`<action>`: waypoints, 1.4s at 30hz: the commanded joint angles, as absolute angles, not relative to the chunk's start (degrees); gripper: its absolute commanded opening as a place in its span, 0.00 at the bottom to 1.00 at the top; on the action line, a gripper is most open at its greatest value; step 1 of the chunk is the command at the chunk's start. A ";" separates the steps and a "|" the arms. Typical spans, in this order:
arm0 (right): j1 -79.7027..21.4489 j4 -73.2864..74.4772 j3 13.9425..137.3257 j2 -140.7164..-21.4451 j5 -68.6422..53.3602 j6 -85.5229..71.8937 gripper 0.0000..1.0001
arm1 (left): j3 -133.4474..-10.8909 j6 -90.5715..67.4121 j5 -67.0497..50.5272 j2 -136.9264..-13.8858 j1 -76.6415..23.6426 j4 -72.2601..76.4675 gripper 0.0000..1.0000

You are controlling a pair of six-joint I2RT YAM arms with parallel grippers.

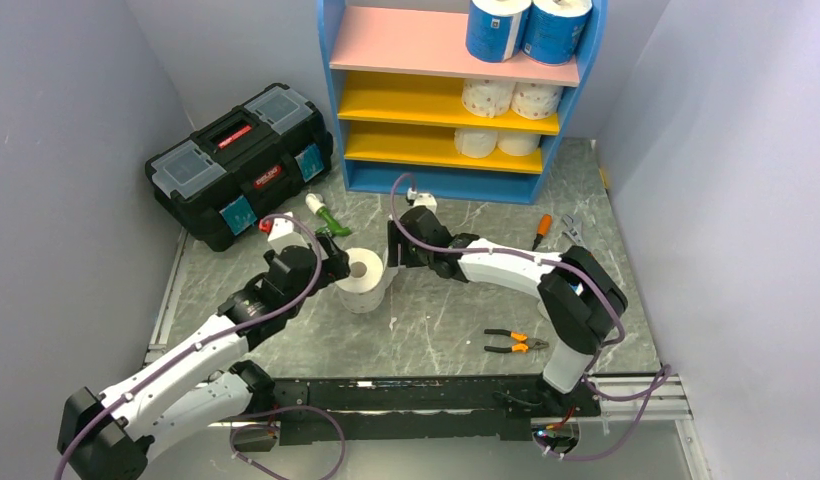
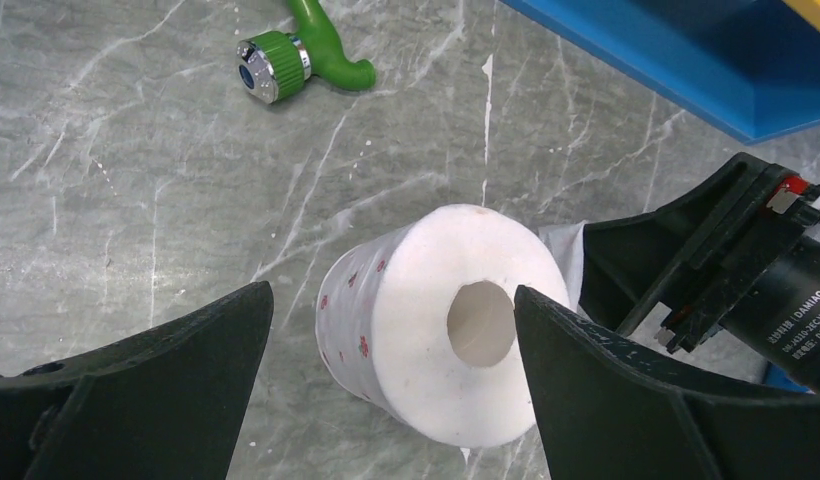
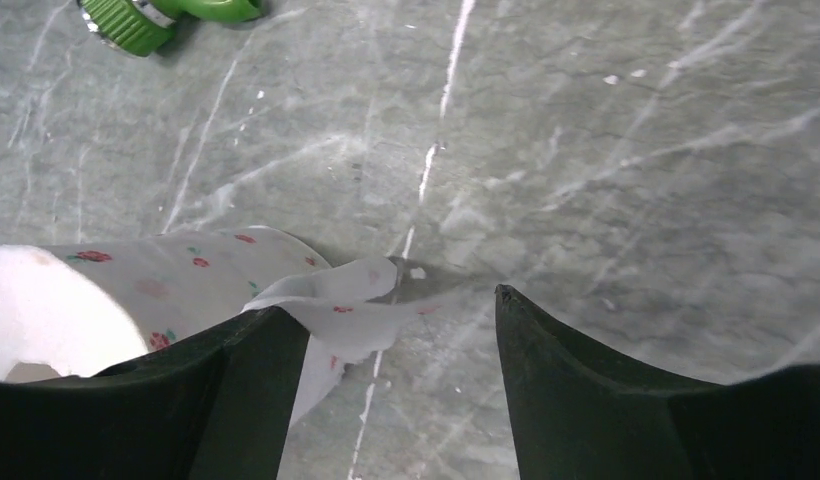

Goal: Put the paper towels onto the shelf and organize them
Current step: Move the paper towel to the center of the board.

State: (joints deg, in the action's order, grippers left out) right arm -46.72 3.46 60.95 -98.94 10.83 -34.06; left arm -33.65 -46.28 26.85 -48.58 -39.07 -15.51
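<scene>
While six rolls (image 1: 486, 97) already sit on the shelf (image 1: 406, 45), a dotted roll (image 2: 441, 320) rests on the bench (image 1: 436, 320) just beyond the wide-open left tool (image 2: 391, 295). The right tool (image 3: 394, 305), also open, hovers beside its loose flap (image 3: 346, 305). Pickup looks underway: close squarely, then lift.

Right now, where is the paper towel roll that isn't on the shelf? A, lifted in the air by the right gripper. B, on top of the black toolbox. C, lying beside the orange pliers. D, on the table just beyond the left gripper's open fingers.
D: the dotted roll sits on the table, and the left wrist view shows the left gripper open, with its fingertips just short of it.
</scene>
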 commanded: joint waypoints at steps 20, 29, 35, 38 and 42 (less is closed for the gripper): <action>-52.69 13.54 60.68 -80.68 1.85 -50.03 0.79 | -30.23 -50.47 29.45 -39.55 -38.91 -20.10 0.97; -54.49 13.75 57.83 -80.59 6.22 -60.17 0.85 | -28.86 -51.81 31.07 -34.84 -38.87 -23.18 0.98; -54.41 14.68 61.70 -85.63 8.22 -58.97 0.84 | -28.27 -52.79 31.20 -33.07 -38.87 -25.38 0.99; -54.31 15.39 64.61 -88.28 8.18 -57.84 0.84 | -27.59 -53.07 31.40 -31.37 -38.87 -26.11 0.99; -54.03 17.31 67.33 -91.28 8.86 -56.56 0.83 | -26.88 -53.33 31.69 -29.66 -38.88 -26.57 0.99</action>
